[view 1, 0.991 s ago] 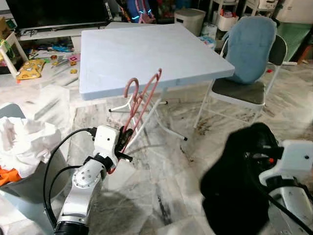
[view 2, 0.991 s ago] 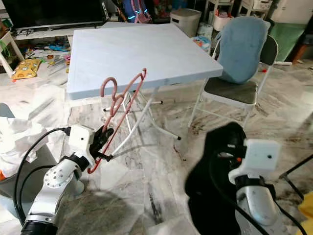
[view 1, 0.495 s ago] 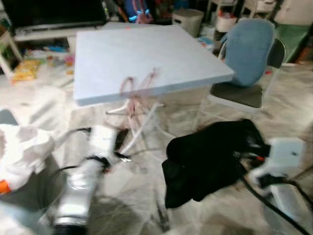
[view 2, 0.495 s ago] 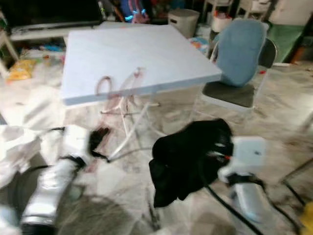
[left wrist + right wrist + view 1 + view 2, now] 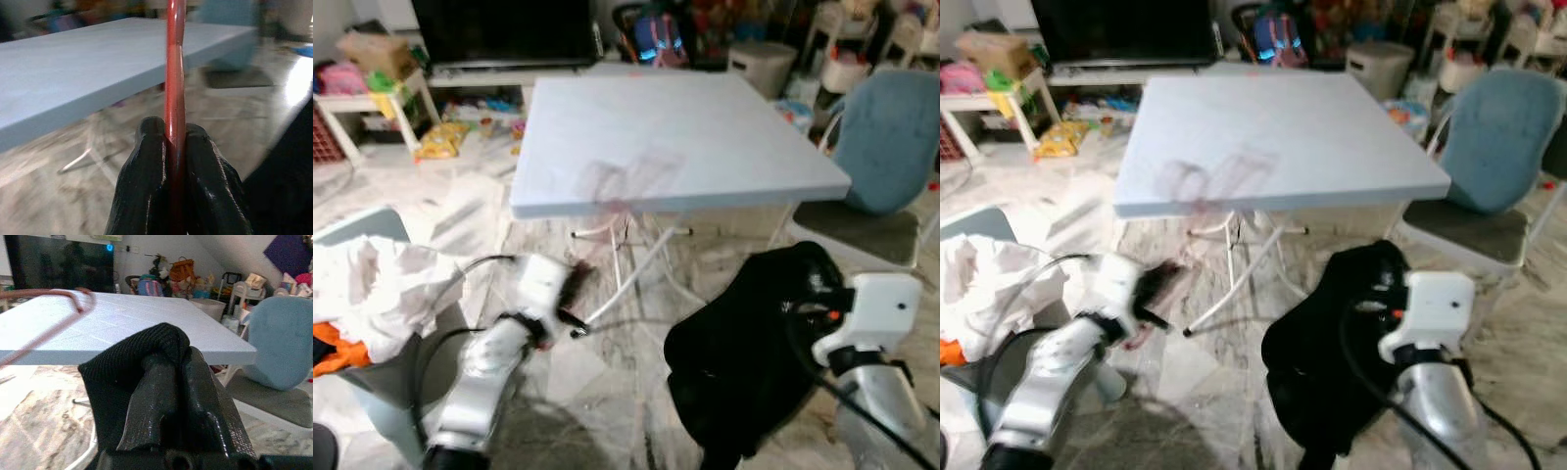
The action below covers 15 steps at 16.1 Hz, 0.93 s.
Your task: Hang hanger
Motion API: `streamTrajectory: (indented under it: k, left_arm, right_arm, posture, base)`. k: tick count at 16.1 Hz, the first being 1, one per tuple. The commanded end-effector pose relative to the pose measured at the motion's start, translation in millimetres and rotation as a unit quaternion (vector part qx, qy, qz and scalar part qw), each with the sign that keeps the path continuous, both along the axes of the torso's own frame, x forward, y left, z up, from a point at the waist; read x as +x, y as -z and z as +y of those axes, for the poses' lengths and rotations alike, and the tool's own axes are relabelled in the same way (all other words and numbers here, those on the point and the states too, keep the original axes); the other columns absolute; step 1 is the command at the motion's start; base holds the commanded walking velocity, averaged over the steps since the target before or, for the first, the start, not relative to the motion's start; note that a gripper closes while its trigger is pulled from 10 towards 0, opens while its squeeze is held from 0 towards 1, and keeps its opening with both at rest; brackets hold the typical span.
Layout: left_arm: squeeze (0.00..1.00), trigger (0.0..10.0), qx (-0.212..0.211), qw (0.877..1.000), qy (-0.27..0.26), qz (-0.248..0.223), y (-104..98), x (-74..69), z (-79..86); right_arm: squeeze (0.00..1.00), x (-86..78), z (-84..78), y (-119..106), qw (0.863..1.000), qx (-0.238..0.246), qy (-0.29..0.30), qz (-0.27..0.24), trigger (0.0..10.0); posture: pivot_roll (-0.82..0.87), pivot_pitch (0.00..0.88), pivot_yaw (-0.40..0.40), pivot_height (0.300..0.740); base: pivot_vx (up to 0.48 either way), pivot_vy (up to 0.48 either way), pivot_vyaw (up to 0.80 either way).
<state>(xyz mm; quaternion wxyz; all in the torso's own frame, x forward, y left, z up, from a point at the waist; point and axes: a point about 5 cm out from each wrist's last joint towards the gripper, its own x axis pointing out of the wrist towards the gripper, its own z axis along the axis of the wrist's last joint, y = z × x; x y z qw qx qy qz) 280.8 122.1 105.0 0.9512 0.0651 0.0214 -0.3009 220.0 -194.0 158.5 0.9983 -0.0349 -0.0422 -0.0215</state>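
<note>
We see the left gripper (image 5: 175, 147) low at about 8 o'clock in the head views, its two black fingers (image 5: 146, 181) pressed together on the shaft of a pink-red plastic hanger (image 5: 174, 73). In the left wrist view the shaft stands straight up between the pads and runs out of frame, so the hook end is cut off there. In the eye views the hanger (image 5: 631, 181) is only a pale motion-blurred smear in front of the near edge of the light blue folding table (image 5: 675, 127), and we cannot make out its shape or whether it touches the table.

The right gripper (image 5: 171, 377) sits at about 4 o'clock, its fingers closed on a fold of a black garment (image 5: 744, 362). The cloth drapes over the fingers and hangs down in front of the arm, hiding most of the gripper beneath the white wrist housing (image 5: 876, 313); its lower edge is cut off by the frame. In the right wrist view the hanger's curved end shows as a faint pink arc against the tabletop.

At 2 o'clock stands a folding chair with a blue cushion (image 5: 891, 137), partly cut off. At 9 o'clock a grey basket (image 5: 382, 377) holds white and orange laundry (image 5: 367, 294). Toys and clutter lie blurred along the far wall below a dark television (image 5: 504, 29).
</note>
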Motion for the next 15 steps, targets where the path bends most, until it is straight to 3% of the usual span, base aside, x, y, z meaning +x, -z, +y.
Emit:
streamTrajectory:
  k: [1, 3, 7, 10, 15]
  left_arm:
    - [0.0, 10.0, 0.024, 0.999, 0.018, -0.02, -9, 6.7, 11.8]
    - [0.0, 10.0, 0.031, 0.999, 0.018, -0.034, -14, 11.3, 12.5]
    - [0.0, 10.0, 0.005, 0.997, -0.059, -0.053, -16, 11.5, 13.5]
    - [0.0, 10.0, 0.003, 0.993, -0.099, -0.066, -19, 13.1, 20.9]
    - [0.0, 10.0, -0.001, 0.993, -0.1, -0.062, -16, 8.4, 12.8]
  right_arm:
    - [0.0, 5.0, 5.9, -7, 1.0, 0.002, -0.015, -0.019, 10.0]
    - [0.0, 6.6, 6.6, -7, 1.0, 0.001, -0.015, -0.021, 10.0]
    - [0.0, 5.0, 7.0, -10, 1.0, 0.003, -0.009, -0.03, 10.0]
    - [0.0, 13.1, 7.3, -15, 0.999, -0.006, -0.023, -0.038, 10.0]
    - [0.0, 20.6, 12.6, -19, 0.998, 0.002, -0.021, -0.053, 10.0]
  posture:
    - [0.07, 0.0, -0.049, 0.74]
    - [0.07, 0.0, -0.041, 0.74]
    - [0.08, 0.0, -0.052, 0.74]
    - [0.09, 0.0, -0.055, 0.74]
    - [0.09, 0.0, -0.048, 0.74]
  base:
    - [0.405, 0.0, 0.0]
    - [0.405, 0.0, 0.0]
    - [0.406, 0.0, 0.0]
    - [0.419, 0.0, 0.0]
    - [0.42, 0.0, 0.46]
